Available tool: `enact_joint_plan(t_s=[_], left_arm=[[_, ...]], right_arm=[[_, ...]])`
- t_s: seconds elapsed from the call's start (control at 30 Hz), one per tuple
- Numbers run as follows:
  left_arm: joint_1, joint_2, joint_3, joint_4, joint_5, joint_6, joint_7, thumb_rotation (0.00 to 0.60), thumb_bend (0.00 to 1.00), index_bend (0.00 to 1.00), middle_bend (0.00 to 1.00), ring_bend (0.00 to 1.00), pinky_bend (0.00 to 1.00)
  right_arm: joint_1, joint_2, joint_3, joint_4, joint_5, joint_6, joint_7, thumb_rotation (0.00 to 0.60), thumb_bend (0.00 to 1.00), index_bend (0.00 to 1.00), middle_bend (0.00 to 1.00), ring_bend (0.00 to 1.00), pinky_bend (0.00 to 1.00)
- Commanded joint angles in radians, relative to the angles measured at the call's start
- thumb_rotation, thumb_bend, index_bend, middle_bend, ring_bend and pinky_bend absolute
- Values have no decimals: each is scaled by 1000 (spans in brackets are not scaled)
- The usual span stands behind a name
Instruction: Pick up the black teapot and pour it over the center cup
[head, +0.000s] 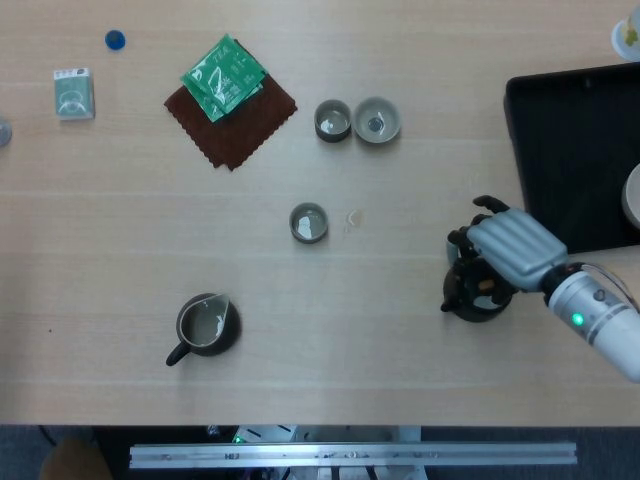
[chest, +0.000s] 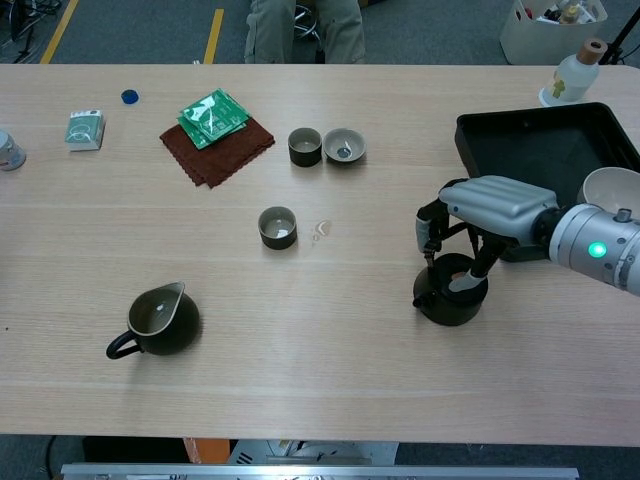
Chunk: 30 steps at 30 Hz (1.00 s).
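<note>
The black teapot (head: 474, 297) (chest: 449, 297) stands on the table at the right, its lid off. My right hand (head: 510, 246) (chest: 495, 203) hangs right over it, fingers curled down around its arched handle and the thumb reaching in under the handle. The pot's base rests on the table. The center cup (head: 309, 222) (chest: 277, 227), small and dark, stands well to the left of the teapot, with a small wet spot beside it. My left hand appears in neither view.
Two more cups (head: 333, 120) (head: 377, 119) stand side by side at the back. A dark pitcher (head: 205, 325) sits front left. A black tray (head: 575, 150) holding a white bowl (chest: 610, 195) lies just right of the hand. A green packet on a brown cloth (head: 230, 95) lies back left.
</note>
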Motion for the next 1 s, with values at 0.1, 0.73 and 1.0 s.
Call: enact_joint_plan(t_s=[0.1, 0.73, 1.0], left_arm=[[-1, -3, 0, 2, -1, -2, 0, 239, 350, 155, 127, 120, 107], [-6, -7, -3, 7, -9, -12, 6, 237, 350, 155, 126, 120, 107], [-1, -5, -2, 11, -17, -11, 2, 241, 350, 155, 126, 120, 107]], right_arm=[[-3, 32, -21, -30, 2, 7, -3, 600, 0, 457, 513, 369, 107], [23, 47, -44, -49, 43, -12, -9, 600, 0, 674, 679, 574, 108], [49, 29, -35, -36, 89, -29, -4, 600, 0, 779, 775, 680, 108]])
